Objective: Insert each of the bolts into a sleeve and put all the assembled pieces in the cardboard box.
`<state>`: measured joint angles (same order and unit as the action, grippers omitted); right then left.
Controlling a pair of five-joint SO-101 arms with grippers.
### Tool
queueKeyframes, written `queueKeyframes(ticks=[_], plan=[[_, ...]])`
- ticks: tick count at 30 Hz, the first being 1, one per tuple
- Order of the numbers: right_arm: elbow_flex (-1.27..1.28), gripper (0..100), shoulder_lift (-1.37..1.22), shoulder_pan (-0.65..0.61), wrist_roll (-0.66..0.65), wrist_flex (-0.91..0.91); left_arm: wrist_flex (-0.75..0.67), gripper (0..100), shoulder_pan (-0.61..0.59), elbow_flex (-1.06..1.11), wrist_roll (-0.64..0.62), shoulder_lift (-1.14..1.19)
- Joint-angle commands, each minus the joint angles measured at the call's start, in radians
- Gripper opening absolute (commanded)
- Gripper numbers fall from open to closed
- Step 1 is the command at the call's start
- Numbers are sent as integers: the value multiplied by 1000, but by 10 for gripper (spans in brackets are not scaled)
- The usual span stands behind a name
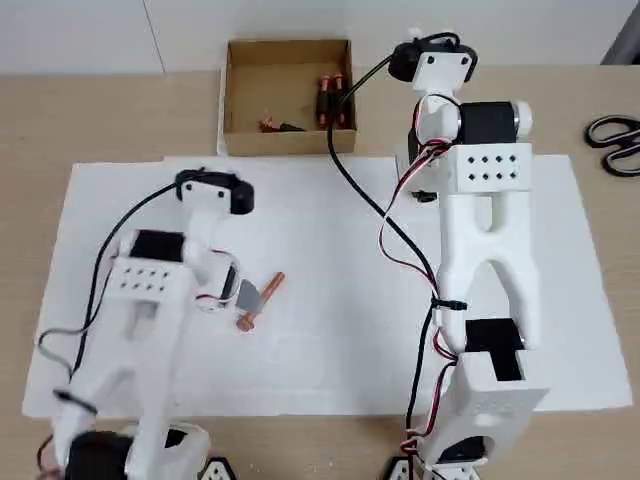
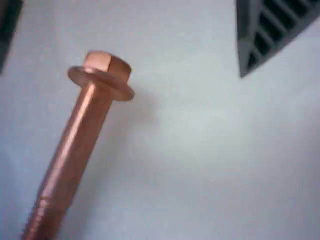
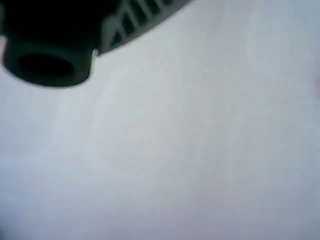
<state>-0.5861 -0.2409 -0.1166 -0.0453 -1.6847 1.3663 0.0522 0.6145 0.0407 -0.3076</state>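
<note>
Straddling the copper bolt, your left end effector stands wide, jaws clear of it; your right end effector's state you cannot tell.

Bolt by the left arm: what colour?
The bolt is shiny copper, clearest in the left wrist view.

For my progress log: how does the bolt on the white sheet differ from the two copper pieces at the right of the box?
The bolt lies on the white sheet; the two copper pieces lie in the box. The bolt is alone and slanted; the two copper pieces lie side by side, along the box wall. The bolt is all copper-coloured; the two pieces in the box are copper with black sleeves.
</note>
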Motion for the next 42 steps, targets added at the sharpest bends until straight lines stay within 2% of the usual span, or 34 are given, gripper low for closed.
queueKeyframes(ticks=[1,7,17,27,34,42], plan=[[-5,53,64,10,-12,-4,-40,242,12,-58,5,92],[-5,53,64,12,-12,-4,-89,240,14,-58,5,178],[-5,53,64,12,-12,-2,-135,240,109,-33,5,178],[-5,53,64,12,-9,-2,-147,238,103,-27,5,180],[-5,53,64,8,-9,-1,-221,126,109,22,9,180],[-5,53,64,5,-8,-1,-265,126,109,74,9,180]])
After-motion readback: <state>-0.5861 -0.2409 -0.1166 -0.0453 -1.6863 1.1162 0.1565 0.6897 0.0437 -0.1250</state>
